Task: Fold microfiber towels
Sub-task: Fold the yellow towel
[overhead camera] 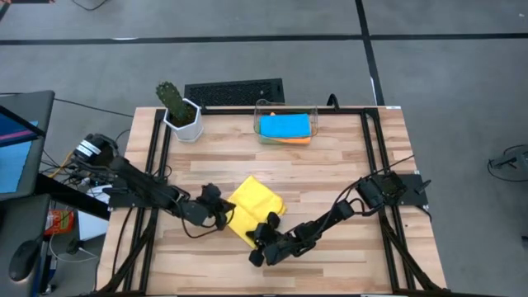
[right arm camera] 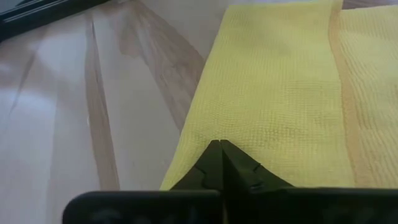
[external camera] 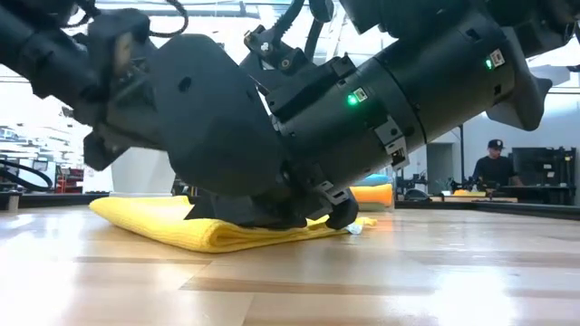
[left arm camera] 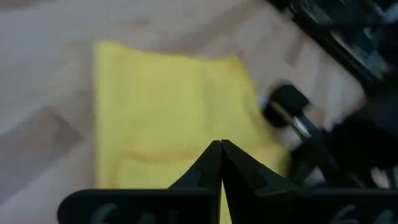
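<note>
A yellow microfiber towel lies folded flat in the middle of the wooden table; it also shows in the low view. My left gripper is shut and hangs over the towel's left part, apart from it. My right gripper is shut, and its tips are down on the towel near its near edge. At the far side, a blue towel lies folded on an orange one in a clear bin. My right gripper presses its shut fingertips down on the yellow towel just inside a folded side edge. The fingers come slanting down from the table's near right. The towel lies flat on the table under them.
The clear bin stands at the far middle, with a potted cactus to its left and a black keyboard beyond the table's far edge. Bare wood lies at the near edge and far left. A person sits in the room behind.
</note>
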